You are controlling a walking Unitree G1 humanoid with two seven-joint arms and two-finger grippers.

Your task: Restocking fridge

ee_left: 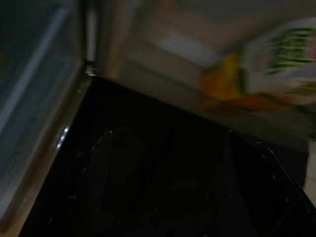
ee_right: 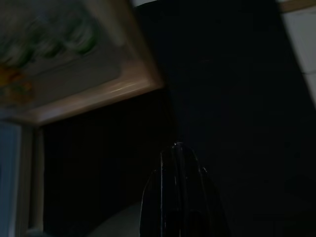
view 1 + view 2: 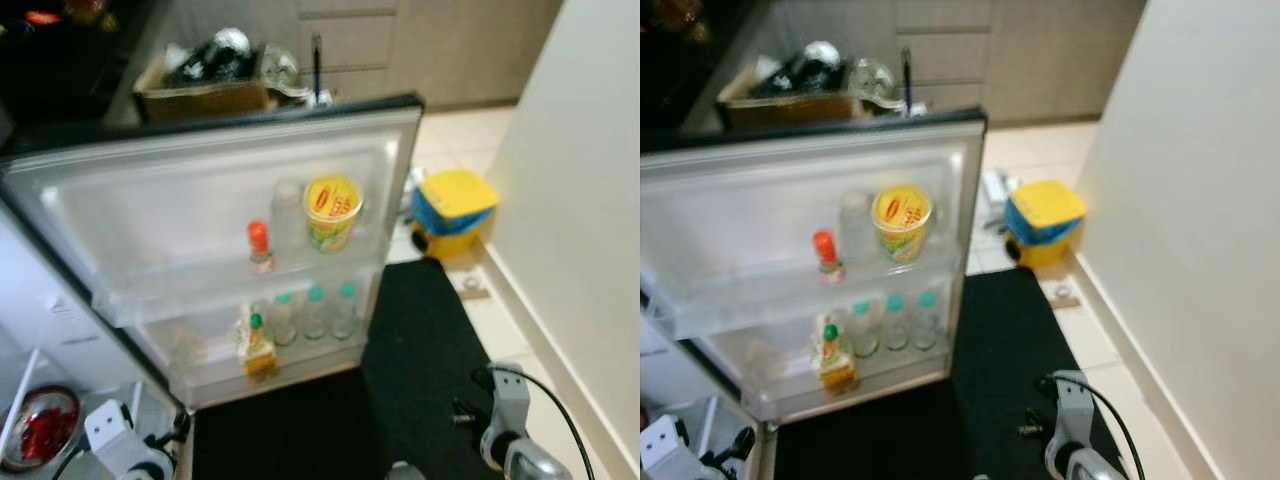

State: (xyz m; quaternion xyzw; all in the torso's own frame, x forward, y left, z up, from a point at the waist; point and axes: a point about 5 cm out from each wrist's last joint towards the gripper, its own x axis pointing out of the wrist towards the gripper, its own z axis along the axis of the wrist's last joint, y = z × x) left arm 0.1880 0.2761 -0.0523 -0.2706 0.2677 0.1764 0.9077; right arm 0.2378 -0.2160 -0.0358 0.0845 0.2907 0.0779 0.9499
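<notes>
Fridge door [image 3: 200, 190] open; yellow cup [image 3: 332, 210] on upper door shelf, bottles [image 3: 315, 312] below. Right tool [image 2: 180, 197] pressed narrow over black mat [image 3: 420, 340]. Left tool: cannot tell.

My fridge door [image 3: 180, 200] stands swung wide open, its white inner side facing me. On the door's upper shelf [image 3: 240, 275] a yellow cup [image 3: 332, 212] with a red label stands upright, a clear jar [image 3: 287, 215] touching it, and a small red-capped bottle [image 3: 259, 247] beside that. On the door's lower shelf [image 3: 270, 365] three green-capped bottles [image 3: 315, 312] stand in a row, with a green-topped yellow carton [image 3: 257, 347] in front of them.
</notes>
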